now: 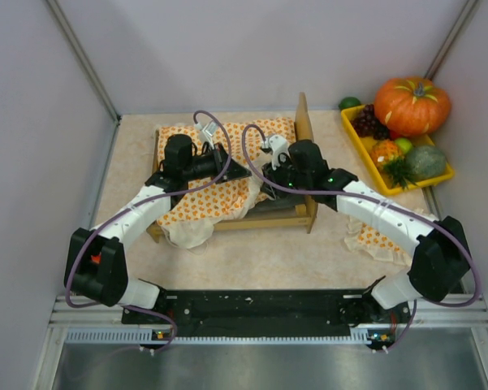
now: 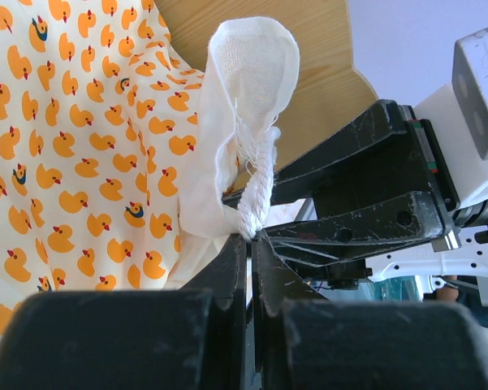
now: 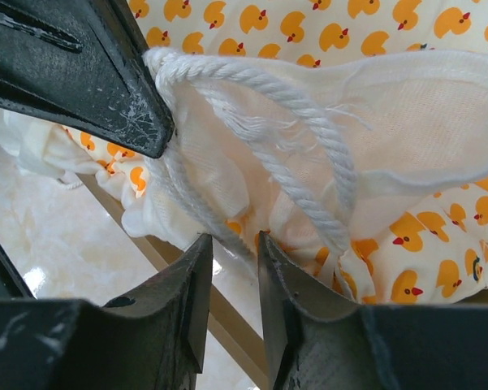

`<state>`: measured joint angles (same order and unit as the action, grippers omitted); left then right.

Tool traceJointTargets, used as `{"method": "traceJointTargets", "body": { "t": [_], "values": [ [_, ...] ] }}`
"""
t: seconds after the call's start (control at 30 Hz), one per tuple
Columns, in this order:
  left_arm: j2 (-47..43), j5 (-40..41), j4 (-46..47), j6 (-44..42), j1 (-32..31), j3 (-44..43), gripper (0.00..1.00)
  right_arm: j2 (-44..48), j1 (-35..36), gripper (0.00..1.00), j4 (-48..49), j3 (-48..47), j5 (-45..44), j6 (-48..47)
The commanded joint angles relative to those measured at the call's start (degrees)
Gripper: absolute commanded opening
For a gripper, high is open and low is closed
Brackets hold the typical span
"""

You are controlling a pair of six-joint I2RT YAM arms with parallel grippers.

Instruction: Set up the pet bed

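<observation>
The pet bed is a light-wood frame in mid-table, its tall headboard at the right end. A duck-print bedspread lies bunched over it and spills off the near left corner. My left gripper hangs over the bed's middle, shut on the spread's white cord and white hem, which stand up clear of the headboard. My right gripper faces it closely. Its jaws stand apart, with a strand of the cord reaching the gap between the tips, above the bed rail.
A yellow tray of fruit and a pumpkin fill the back right corner. A small duck-print pillow lies on the table under the right arm. Grey walls close in the table on three sides.
</observation>
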<state>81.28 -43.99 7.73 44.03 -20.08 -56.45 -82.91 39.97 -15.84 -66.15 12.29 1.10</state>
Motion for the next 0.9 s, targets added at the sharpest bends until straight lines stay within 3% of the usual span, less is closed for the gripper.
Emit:
{"method": "traceJointTargets", "body": {
  "t": [0.0,0.17,0.2,0.4,0.87],
  "values": [
    [-0.3,-1.0,3.3,0.1,0.5,0.0,0.00,-1.0,0.2,0.26,1.7,-2.5,2.9,-2.4],
    [-0.2,-1.1,3.4,0.1,0.4,-0.1,0.00,-1.6,0.2,0.19,1.7,-2.1,6.3,-2.5],
    [-0.2,-1.2,3.4,0.1,0.5,-0.1,0.00,-1.7,0.2,0.13,1.6,-2.0,6.4,-2.4],
    [-0.3,-1.0,3.3,-0.2,0.6,0.2,0.00,0.1,0.2,0.00,0.8,-1.2,6.1,-2.3],
    [-0.2,-2.2,1.9,-1.8,1.2,0.1,0.00,9.0,0.2,0.00,-8.8,-2.1,1.2,0.8]
  ]
}}
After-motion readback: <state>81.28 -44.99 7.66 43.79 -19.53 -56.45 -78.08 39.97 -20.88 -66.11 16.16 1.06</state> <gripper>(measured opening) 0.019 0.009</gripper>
